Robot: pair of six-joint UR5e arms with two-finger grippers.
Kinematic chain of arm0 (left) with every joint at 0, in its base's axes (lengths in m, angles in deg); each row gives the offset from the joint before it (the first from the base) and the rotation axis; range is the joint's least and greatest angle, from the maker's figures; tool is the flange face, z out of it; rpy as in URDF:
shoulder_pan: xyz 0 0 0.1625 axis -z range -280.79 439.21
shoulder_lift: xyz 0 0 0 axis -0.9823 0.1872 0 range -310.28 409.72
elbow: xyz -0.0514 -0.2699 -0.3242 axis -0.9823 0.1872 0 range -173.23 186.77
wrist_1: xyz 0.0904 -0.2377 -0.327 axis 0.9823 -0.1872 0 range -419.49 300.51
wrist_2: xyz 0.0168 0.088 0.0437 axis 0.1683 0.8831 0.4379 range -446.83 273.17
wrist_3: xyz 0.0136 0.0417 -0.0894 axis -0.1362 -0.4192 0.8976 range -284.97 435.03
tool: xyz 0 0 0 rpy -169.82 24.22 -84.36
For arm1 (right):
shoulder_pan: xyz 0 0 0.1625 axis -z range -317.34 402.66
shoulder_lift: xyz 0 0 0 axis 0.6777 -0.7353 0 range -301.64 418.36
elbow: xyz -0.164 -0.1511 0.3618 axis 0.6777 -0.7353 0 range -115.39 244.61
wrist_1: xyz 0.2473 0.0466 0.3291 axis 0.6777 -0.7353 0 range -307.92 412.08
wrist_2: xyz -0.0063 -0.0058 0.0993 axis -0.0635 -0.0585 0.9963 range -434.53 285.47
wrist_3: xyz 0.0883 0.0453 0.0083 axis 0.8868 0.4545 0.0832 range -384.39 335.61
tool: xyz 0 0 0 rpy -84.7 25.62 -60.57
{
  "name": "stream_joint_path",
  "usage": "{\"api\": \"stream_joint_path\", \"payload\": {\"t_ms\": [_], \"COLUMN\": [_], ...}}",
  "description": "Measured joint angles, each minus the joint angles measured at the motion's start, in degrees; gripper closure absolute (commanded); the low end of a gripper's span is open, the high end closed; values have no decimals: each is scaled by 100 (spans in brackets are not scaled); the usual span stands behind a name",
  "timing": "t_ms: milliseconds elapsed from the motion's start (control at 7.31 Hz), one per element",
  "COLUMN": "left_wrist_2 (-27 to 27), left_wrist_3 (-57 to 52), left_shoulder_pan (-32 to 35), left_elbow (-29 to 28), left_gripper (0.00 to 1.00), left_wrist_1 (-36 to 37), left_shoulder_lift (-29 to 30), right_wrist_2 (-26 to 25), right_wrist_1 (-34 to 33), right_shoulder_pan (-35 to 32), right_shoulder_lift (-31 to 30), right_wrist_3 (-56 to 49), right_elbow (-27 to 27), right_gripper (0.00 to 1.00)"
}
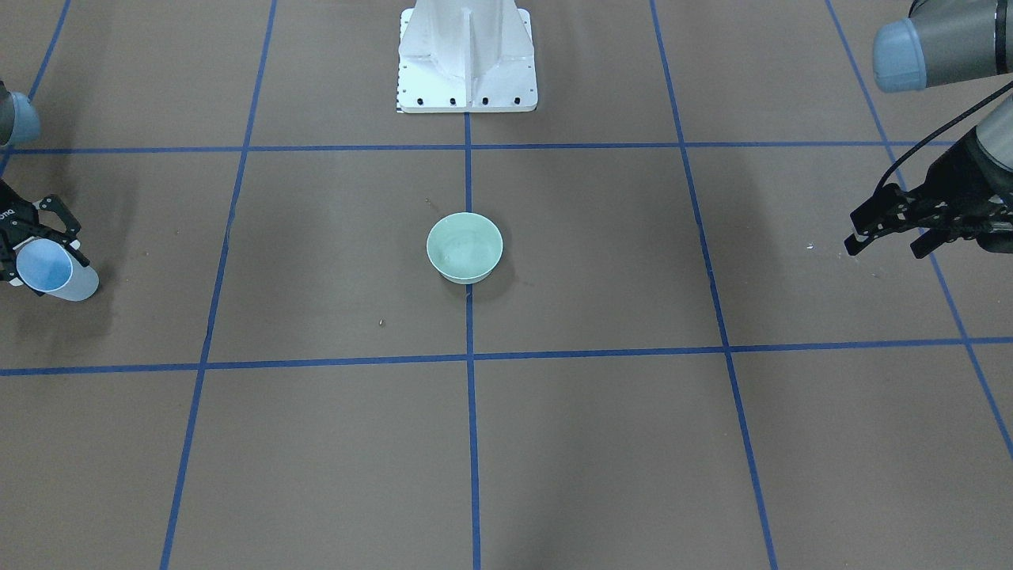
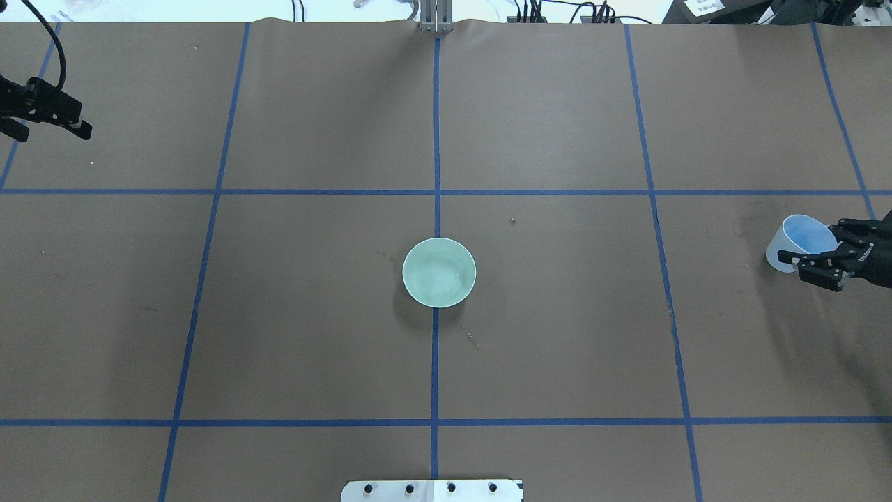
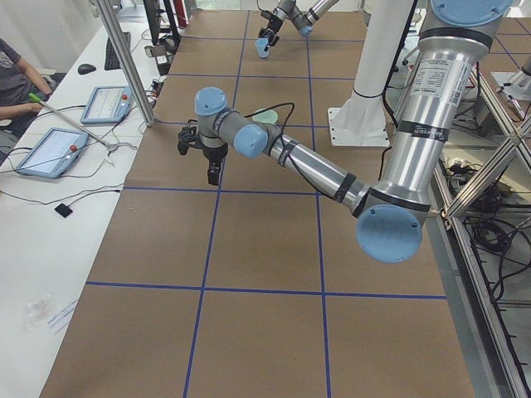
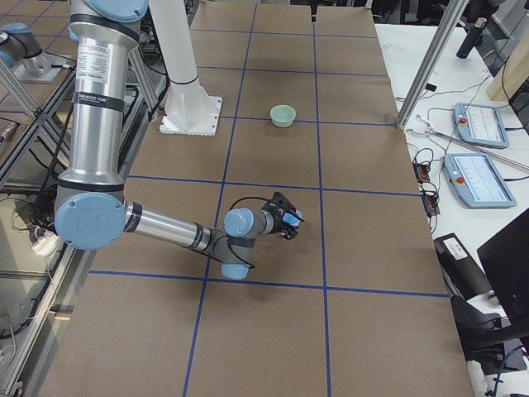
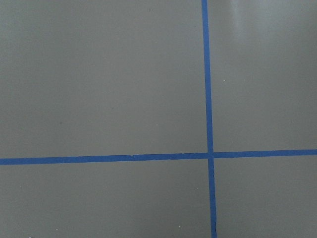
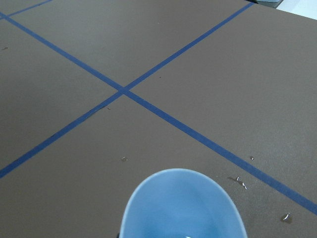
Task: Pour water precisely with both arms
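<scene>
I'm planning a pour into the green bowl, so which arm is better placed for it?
The right, likely: the right claw is opening at the blue cup and need only close on it again and reach the bowl. The left claw is open and empty.

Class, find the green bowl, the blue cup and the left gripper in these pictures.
green bowl (image 2: 418, 268), overhead exterior view, on its inner wall.
blue cup (image 2: 807, 236), overhead exterior view, on the inside of its mouth.
left gripper (image 1: 883, 247), exterior front-facing view, midway between its open fingers.
</scene>
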Motion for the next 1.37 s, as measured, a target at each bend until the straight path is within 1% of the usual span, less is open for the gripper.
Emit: {"api": "stream_joint_path", "payload": {"t_ms": [137, 820, 1367], "left_wrist_2": [0, 0, 0], "left_wrist_3": [0, 2, 9], "left_shoulder_pan": [0, -4, -8], "left_elbow": [2, -3, 12], "left_gripper": [1, 1, 1], "left_wrist_1": [0, 6, 2], "left_shoulder_lift": [0, 0, 0], "right_wrist_2": [1, 23, 54], "right_wrist_1": [0, 16, 283], "right_shoulder_pan": [7, 16, 2], "right_shoulder_lift": [-4, -26, -340], "right_wrist_3": [0, 2, 63], "right_elbow": [-22, -66, 72], "right_gripper": [2, 1, 1]}}
